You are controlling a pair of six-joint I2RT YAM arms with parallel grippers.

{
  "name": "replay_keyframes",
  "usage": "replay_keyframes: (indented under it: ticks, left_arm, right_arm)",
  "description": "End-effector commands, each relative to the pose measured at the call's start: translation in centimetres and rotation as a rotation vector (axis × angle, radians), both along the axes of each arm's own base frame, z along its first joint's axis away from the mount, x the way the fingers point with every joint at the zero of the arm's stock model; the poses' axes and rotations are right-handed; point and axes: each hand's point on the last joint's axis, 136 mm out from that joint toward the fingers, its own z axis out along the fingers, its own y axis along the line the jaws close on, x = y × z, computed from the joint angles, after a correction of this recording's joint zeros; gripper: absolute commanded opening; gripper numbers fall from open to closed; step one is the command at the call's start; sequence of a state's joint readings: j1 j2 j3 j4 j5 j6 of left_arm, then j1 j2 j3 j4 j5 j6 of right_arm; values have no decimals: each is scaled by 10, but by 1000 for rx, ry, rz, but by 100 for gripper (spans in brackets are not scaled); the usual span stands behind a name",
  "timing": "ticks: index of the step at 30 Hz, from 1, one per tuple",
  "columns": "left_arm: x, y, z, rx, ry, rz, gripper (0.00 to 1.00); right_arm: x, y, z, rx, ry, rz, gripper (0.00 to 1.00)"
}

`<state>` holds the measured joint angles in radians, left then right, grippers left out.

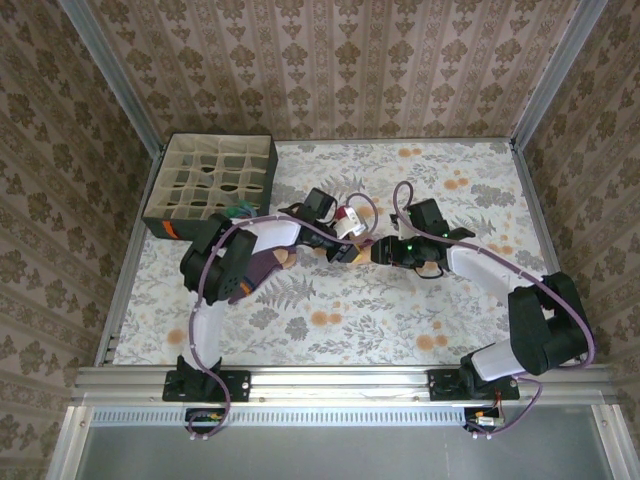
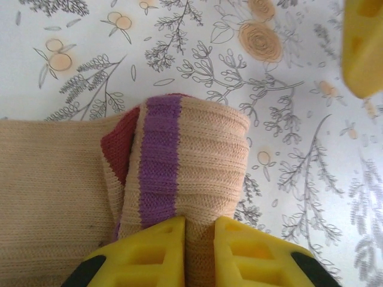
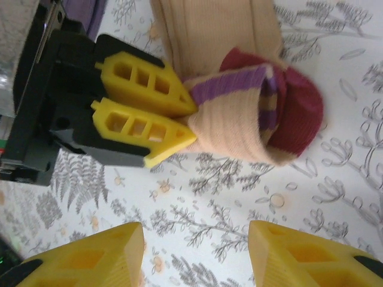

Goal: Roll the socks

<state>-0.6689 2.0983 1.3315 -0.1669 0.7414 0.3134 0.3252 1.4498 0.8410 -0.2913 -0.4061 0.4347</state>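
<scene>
Nearest us, the right tool (image 3: pixel 196 232) stands wide, its yellow fingers (image 3: pixel 102 257) spread over the bare floral surface (image 3: pixel 227 185) with nothing between them. Just past it, the left tool (image 3: pixel 190 122) is narrow and pinches a fold of the peach sock (image 3: pixel 233 131).

Through the left wrist camera we see that tool (image 2: pixel 200 230) with both its fingers pressed against the sock's (image 2: pixel 209 155) rolled end. A purple stripe (image 2: pixel 158 161) runs over the roll, and a maroon patch (image 2: pixel 119 146) sits tucked at its side. The rest of the sock lies flat on the surface. The roll rests mid-surface, between the two tools.

A purple sock (image 3: pixel 90 11) lies just beside the left tool's body, mostly hidden by it.

At the far left stands the dark box (image 1: pixel 215 180) with its grid of compartments, well apart from the roll.
</scene>
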Motion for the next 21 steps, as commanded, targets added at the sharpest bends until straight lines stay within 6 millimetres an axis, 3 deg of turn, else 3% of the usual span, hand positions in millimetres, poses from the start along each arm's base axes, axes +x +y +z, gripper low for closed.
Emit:
replay_keyframes:
  ticks: [1,8,11,18,21]
  left_arm:
    - [-54,33,-51,176,380,20,16]
    - [-59,32,-49,158,483,19,14]
    - [-59,34,-52,170,486,25,14]
    - [-55,37,-51,172,400,38,14]
    - [-58,36,-48,171,354,28,14]
  right_arm:
    - [23,0,-3,-68,-79,8,47]
    - [46,11,-30,-121,-53,93,46]
    - [43,22,-41,-101,19,139,41]
    - [1,32,-68,-114,175,150,29]
    - [-25,27,-78,-156,247,126,17]
